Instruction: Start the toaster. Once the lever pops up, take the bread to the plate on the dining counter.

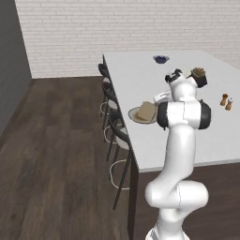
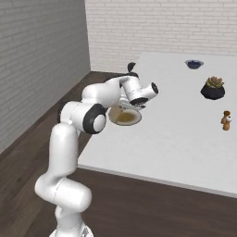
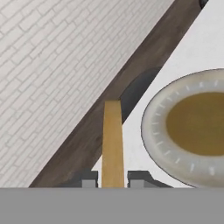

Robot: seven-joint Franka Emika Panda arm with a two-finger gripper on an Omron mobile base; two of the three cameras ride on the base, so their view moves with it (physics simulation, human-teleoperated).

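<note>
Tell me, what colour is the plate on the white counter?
The plate has a pale beige-grey rim and a brownish centre, clearest in the hand view.

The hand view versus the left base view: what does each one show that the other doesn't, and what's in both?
The hand view alone shows the claw from close up, its two fingertips pressed against the edge-on bread.

The left base view alone takes in the whole dining counter, with the stools along its edge, a small dark blue bowl, a potted plant, two little shakers and the robot's white arm.

Both show the plate, the bread, the white countertop, the dark wood floor and the pale brick wall.
</note>
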